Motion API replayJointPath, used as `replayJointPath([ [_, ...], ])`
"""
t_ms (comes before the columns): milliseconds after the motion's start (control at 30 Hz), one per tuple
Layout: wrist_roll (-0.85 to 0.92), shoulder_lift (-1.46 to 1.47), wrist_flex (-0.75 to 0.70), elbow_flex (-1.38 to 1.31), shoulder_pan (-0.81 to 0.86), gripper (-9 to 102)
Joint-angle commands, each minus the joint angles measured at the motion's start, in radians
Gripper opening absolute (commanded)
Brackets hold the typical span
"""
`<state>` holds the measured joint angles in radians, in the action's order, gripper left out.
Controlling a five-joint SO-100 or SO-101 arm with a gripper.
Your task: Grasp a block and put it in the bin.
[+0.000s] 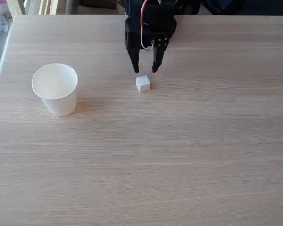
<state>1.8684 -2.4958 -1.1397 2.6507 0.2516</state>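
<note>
The little white block point(143, 84) sits on the bare wooden table point(179, 155), and everything else arranges itself around it. Just behind it, toward the far edge, the black gripper point(145, 70) hangs with its two fingers spread apart, tips pointing down, nothing between them. The tips look to stop just short of the block's top rather than straddling it. The paper cup point(55, 89), the bin for this job, stands upright well off to the block's left, mouth open. My worry is the alignment: the block is small, so if the fingers come down slightly behind it, one tip could land on top or nudge it away instead of closing around it.
</note>
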Motion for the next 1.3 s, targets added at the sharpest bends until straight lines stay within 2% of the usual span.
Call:
replayJointPath([
  [0,0.017,0.02,0.026,0.0,0.012,24],
  [267,0.06,0.089,0.13,0.005,0.046,25],
  [600,0.118,0.135,0.189,0.005,0.095,25],
  [1267,0.155,0.106,0.206,0.012,0.015,26],
])
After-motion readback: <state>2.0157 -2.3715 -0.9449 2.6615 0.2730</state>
